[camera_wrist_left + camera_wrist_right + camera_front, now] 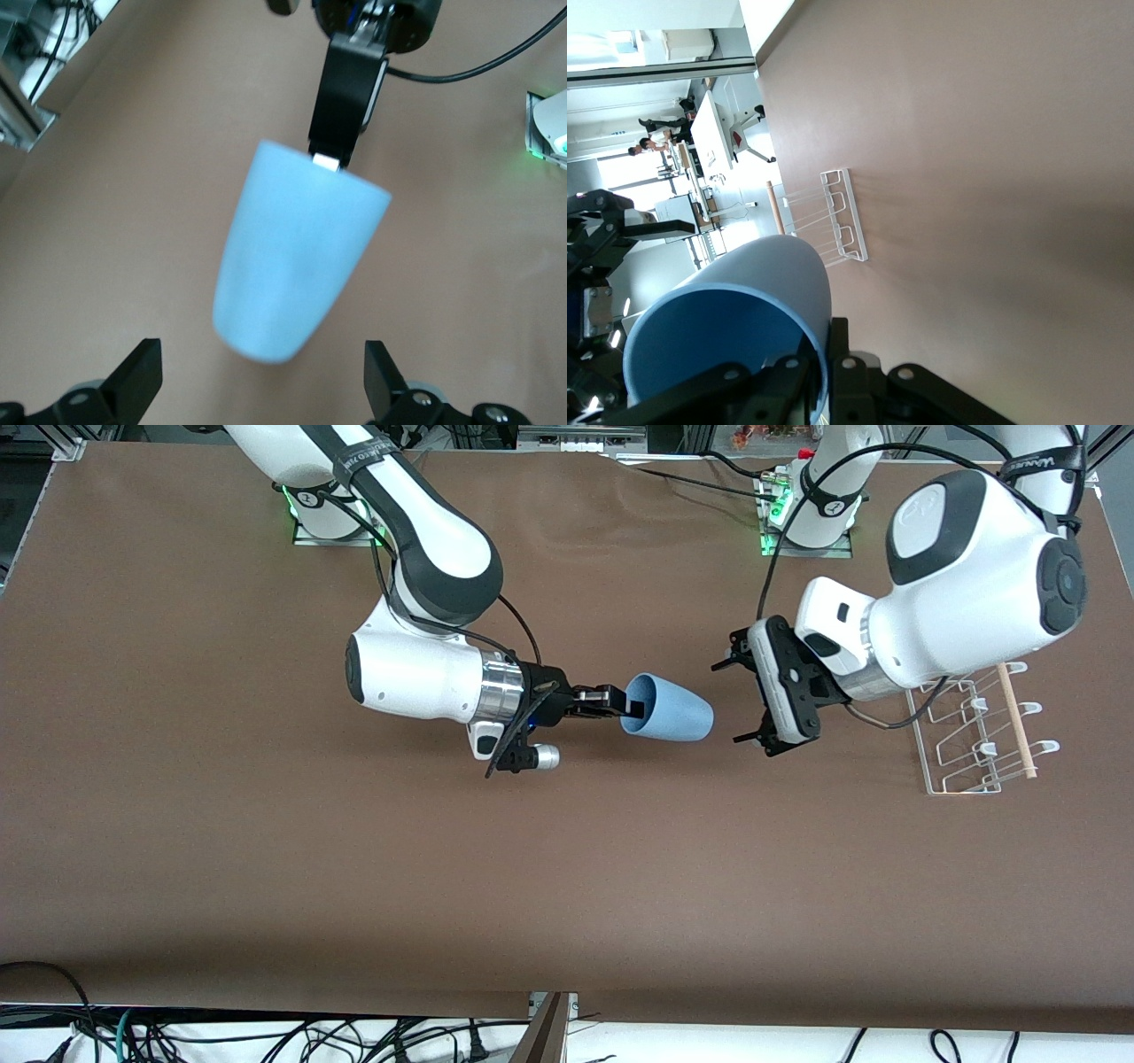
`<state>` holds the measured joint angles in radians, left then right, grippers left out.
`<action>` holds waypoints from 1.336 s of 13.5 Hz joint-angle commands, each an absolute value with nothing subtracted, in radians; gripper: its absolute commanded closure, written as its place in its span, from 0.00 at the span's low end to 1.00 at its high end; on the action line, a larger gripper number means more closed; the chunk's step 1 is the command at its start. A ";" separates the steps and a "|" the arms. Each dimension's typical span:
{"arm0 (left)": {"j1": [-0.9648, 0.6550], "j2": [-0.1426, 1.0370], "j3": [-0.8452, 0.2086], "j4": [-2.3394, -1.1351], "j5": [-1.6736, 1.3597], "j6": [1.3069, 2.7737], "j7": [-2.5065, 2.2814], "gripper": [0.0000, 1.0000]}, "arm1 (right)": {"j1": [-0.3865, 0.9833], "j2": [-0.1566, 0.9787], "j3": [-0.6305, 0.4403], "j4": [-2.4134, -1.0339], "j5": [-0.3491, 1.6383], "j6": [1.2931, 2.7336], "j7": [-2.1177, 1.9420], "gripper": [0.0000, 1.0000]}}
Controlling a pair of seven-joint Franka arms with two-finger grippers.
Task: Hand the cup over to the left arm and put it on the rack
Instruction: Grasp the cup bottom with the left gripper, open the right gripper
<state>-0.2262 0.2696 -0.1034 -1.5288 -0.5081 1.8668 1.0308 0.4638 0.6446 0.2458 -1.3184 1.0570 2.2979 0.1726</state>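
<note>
Jaws first: the right gripper (627, 705) is pinched on the rim of the cup (669, 708), one finger inside the mouth and one outside, holding it on its side in the air over the middle of the surface (266, 850), closed end toward the left arm. The left gripper (769, 700) hovers just off that closed end with its jaws spread wide and holding nothing; the left wrist view shows both fingertips (137, 372) flanking the cup's base (292, 266), not touching it.

Handover not yet made. To do it well:
- You should bring the left jaws along the cup's body until the fingertips sit past the rounded base, on the wider wall.
- Close squarely across the wall; the taper will likely squeeze the cup out of a shallow grip.
- Let the right jaws go only after the left ones have closed.

Rack (979, 731) stands on the surface at the left arm's end, partly under that arm.

Writing: a band on each arm carries lettering, too small to read.
</note>
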 commanded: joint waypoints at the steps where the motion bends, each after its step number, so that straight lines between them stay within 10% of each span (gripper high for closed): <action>1: -0.250 0.302 -0.092 -1.509 -0.525 1.899 1.109 0.00 | 0.468 0.663 0.255 -1.270 1.080 2.304 0.183 1.00; 8: -0.310 0.337 -0.092 -1.511 -0.523 1.974 1.144 0.01 | 0.463 0.657 0.255 -1.269 1.085 2.301 0.179 1.00; 12: -0.305 0.339 -0.091 -1.513 -0.517 1.965 1.163 0.78 | 0.462 0.657 0.255 -1.269 1.085 2.298 0.178 1.00; 16: -0.301 0.339 -0.091 -1.513 -0.515 1.962 1.163 0.87 | 0.459 0.655 0.255 -1.267 1.085 2.296 0.175 1.00; 17: -0.301 0.339 -0.091 -1.511 -0.515 1.962 1.163 0.87 | 0.457 0.655 0.255 -1.269 1.085 2.295 0.173 0.89; 18: -0.301 0.339 -0.091 -1.511 -0.515 1.962 1.161 0.87 | 0.456 0.655 0.253 -1.269 1.083 2.295 0.158 0.01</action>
